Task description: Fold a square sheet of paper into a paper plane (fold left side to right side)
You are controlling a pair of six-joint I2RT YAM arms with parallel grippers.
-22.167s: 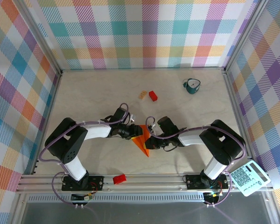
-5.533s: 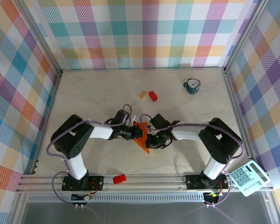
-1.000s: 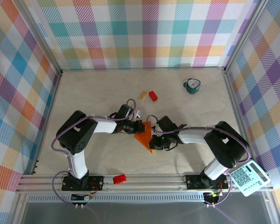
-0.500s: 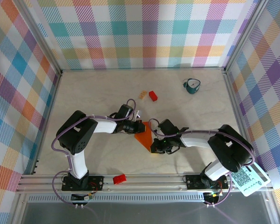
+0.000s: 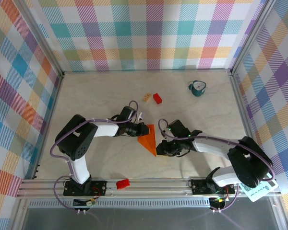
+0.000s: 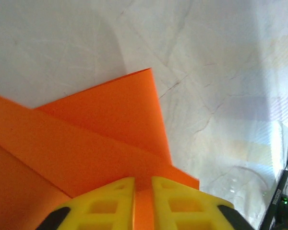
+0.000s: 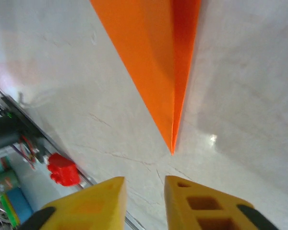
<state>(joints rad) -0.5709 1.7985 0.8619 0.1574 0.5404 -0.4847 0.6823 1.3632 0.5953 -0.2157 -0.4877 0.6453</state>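
Two narrow gaps: left gripper (image 6: 143,183) barely parted over one corner of the orange paper (image 6: 101,129), right gripper (image 7: 144,184) empty just past its tip, so crease looks pressed, regrip next.

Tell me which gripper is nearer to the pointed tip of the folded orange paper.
Right. The right gripper sits just short of the tip of the folded orange paper, apart from it; the left gripper is at the opposite wide end, paper showing between its fingers.

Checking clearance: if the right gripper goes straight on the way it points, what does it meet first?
Likely the pointed tip of the orange paper, lying just ahead of the right gripper; its height above the table is unclear.
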